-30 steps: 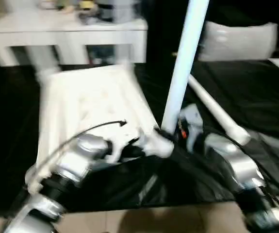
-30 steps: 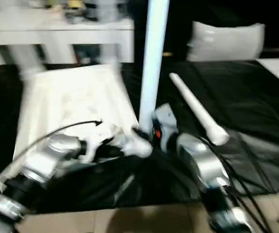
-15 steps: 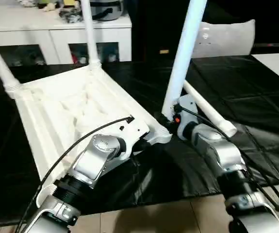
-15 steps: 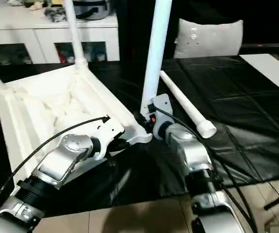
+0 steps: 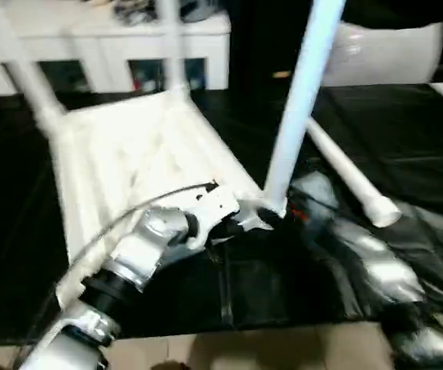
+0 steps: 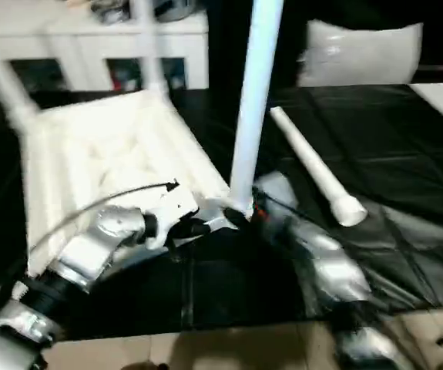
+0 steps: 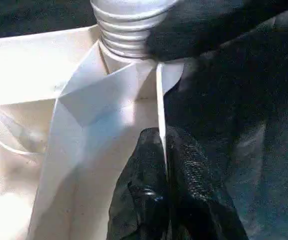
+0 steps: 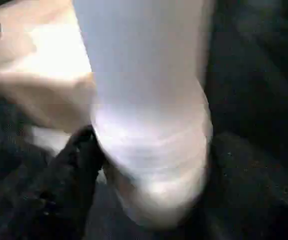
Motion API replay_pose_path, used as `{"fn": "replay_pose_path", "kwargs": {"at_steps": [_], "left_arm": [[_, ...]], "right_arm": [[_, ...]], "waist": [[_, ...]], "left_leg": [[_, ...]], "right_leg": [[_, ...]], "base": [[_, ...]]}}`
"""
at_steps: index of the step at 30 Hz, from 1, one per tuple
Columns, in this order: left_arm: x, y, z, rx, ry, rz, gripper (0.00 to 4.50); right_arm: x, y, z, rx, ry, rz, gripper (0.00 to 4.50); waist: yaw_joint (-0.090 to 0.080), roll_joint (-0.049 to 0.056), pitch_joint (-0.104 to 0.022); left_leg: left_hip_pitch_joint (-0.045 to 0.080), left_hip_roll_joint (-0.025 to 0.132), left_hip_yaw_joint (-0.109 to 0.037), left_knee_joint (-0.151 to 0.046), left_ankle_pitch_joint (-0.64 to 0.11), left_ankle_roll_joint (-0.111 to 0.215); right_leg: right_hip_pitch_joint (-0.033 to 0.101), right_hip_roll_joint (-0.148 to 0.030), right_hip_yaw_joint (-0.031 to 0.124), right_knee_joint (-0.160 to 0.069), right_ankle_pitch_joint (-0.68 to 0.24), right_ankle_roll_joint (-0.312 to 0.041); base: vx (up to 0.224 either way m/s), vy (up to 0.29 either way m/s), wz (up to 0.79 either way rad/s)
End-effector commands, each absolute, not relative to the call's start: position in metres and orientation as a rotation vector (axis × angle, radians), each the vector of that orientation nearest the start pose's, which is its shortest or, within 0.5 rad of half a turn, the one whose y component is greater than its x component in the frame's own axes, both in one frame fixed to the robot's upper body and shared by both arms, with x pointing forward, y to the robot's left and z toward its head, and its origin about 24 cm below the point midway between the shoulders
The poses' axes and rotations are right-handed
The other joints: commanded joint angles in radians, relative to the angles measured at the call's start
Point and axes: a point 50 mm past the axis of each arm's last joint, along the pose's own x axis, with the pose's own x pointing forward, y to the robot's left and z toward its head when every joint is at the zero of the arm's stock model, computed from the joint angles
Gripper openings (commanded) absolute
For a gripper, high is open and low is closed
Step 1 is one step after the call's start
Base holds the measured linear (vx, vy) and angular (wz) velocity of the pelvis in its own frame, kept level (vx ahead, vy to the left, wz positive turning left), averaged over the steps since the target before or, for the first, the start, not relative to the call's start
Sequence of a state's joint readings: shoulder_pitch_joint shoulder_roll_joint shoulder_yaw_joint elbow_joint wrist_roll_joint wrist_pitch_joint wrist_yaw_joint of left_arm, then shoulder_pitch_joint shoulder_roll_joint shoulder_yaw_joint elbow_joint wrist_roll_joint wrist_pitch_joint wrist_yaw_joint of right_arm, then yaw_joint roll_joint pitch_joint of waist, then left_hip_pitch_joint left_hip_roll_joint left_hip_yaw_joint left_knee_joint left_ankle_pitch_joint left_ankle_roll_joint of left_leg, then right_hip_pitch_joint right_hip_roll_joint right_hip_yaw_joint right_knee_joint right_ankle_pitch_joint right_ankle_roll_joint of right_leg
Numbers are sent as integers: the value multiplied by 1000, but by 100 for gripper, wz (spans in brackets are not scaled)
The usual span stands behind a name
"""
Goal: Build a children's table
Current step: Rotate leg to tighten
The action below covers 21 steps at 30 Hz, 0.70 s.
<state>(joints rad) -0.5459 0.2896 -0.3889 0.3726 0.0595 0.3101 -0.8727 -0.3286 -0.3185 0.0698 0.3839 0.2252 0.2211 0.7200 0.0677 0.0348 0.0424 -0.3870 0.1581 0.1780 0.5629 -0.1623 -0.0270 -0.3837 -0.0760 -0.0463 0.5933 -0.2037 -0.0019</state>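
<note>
- Left gripper (image 7: pixel 165 200) is pinched tight on the thin side wall of the tabletop (image 5: pixel 136 158), close to the near corner socket (image 7: pixel 128 55); one black finger (image 7: pixel 141 195) is on each face of the wall.
- Right gripper (image 8: pixel 149 165) is at the base of the upright leg (image 5: pixel 298 108); one black finger (image 8: pixel 68 175) lies against the ridged lower end of the tube, and I cannot tell how wide the fingers are spread.
- This upright leg stands in the near corner socket, tilted a little.
- Tabletop lies upside down on the black sheet (image 5: pixel 406 131), ribbed underside facing up.
- Two more legs stand in the far corners: one (image 5: pixel 25 73) at the far left, one (image 5: pixel 171 46) further right.
- Fourth leg (image 5: pixel 352 181) lies loose on the sheet, just beside the right forearm (image 5: pixel 375 262).
- White cabinet (image 5: pixel 113 54) stands behind the table.
</note>
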Motion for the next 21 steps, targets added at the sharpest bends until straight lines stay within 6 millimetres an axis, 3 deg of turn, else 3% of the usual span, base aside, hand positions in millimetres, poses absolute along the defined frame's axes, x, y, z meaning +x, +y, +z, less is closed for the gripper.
{"fn": "replay_pose_path", "kwargs": {"at_steps": [1, 3, 4, 5, 7, 11, 12, 13, 15, 20, 21], "left_arm": [[307, 93, 45, 529, 452, -1211, 0], [304, 97, 43, 559, 464, -1285, 0], [303, 97, 43, 562, 464, -1299, 0], [301, 97, 43, 569, 461, -1340, 0], [300, 99, 42, 591, 466, -1378, 0], [297, 102, 42, 668, 465, -1467, 0], [297, 102, 42, 679, 467, -1484, 0], [296, 101, 42, 690, 468, -1499, 0], [295, 101, 42, 716, 465, -1544, 0], [291, 98, 44, 760, 460, -1619, 0], [291, 98, 44, 766, 457, -1629, 0]], "right_arm": [[298, -172, 44, -23, 253, 778, 407], [294, -182, 52, -59, 231, 826, 429], [293, -184, 53, -69, 228, 838, 429], [291, -187, 57, -97, 222, 872, 438], [287, -190, 60, -119, 220, 925, 438], [283, -192, 66, -179, 227, 1025, 438], [283, -192, 66, -188, 231, 1041, 438], [284, -191, 66, -196, 236, 1055, 438], [284, -188, 65, -210, 250, 1102, 438], [285, -181, 64, -230, 273, 1178, 438], [285, -179, 63, -224, 280, 1195, 421]], "waist": [[3, -5, -60], [5, -2, -61], [6, 6, -60], [5, 1, -60], [9, 3, -59], [23, 5, -55], [24, -2, -54], [26, 2, -54], [27, 0, -54], [32, 1, -56], [33, 2, -58]], "left_leg": [[12, 67, -25, -58, -202, 58], [12, 68, -23, -51, -166, 87], [13, 68, -24, -51, -168, 90], [13, 71, -23, -51, -170, 94], [17, 72, -22, -50, -173, 99], [25, 78, -21, -54, -229, 78], [25, 78, -21, -56, -241, 70], [25, 79, -22, -57, -244, 62], [25, 78, -22, -57, -254, 57], [25, 79, -22, -55, -244, 52], [25, 79, -22, -54, -228, 55]], "right_leg": [[38, -75, 43, -66, -20, -209], [41, -76, 39, -58, 36, -238], [41, -76, 38, -60, 32, -241], [45, -74, 36, -59, 33, -243], [43, -74, 35, -59, 23, -252], [38, -73, 35, -66, -74, -254], [39, -74, 36, -67, -97, -251], [39, -75, 36, -65, -109, -251], [39, -77, 36, -66, -129, -248], [39, -78, 37, -63, -121, -246], [39, -77, 36, -60, -98, -251]], "base": [[0, 0, 0], [0, 0, 0], [0, 0, 0], [0, 0, 0], [0, 0, 0], [0, 0, 0], [0, 0, 0], [0, 0, 0], [0, 0, 0], [0, 0, 0], [0, 0, 0]]}}
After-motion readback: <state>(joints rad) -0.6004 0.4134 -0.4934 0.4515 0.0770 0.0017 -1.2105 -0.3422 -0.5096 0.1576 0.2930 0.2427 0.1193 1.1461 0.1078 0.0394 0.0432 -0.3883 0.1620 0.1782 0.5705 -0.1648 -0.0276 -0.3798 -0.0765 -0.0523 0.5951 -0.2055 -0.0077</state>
